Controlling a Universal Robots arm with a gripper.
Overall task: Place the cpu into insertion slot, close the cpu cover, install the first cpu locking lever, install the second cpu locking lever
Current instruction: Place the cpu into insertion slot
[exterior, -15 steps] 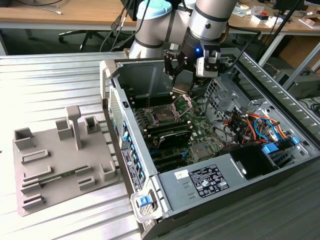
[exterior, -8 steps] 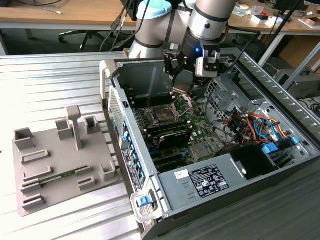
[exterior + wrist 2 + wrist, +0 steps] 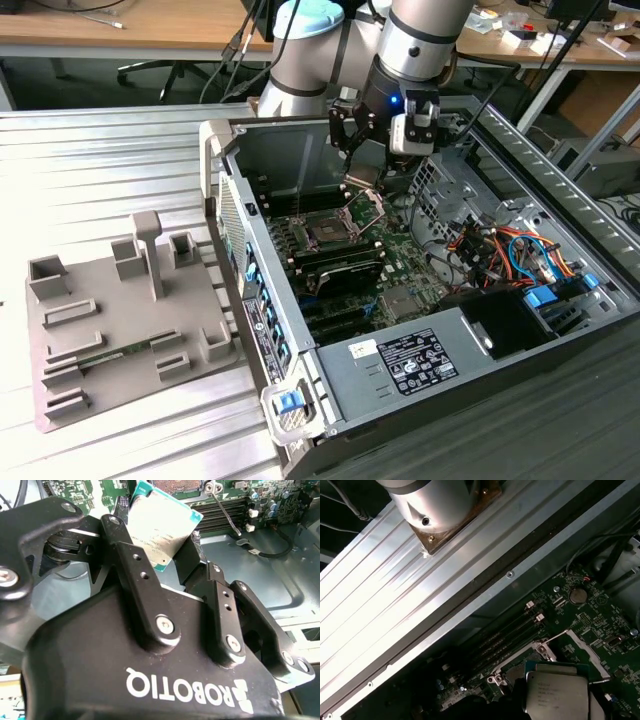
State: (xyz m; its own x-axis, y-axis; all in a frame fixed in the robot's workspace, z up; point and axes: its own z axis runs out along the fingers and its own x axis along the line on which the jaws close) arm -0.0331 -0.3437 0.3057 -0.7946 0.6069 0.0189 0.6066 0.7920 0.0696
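- Your hand (image 3: 159, 540) is clamped on the cpu (image 3: 160, 520) by two opposite edges and holds it tilted inside the open computer case (image 3: 290, 150).
- The cpu hangs close over the raised cpu cover (image 3: 366, 208), just to the exterior view's right of the insertion slot (image 3: 327, 232). You cannot tell whether it touches the cover.
- The slot lies uncovered.
- Case walls rise round the board. Black memory slots (image 3: 340, 265) lie just near of the slot, and cables (image 3: 500, 250) crowd the exterior view's right.
- A grey fixture (image 3: 120, 310) sits on the ribbed worktop (image 3: 100, 160), well apart on the exterior view's left.
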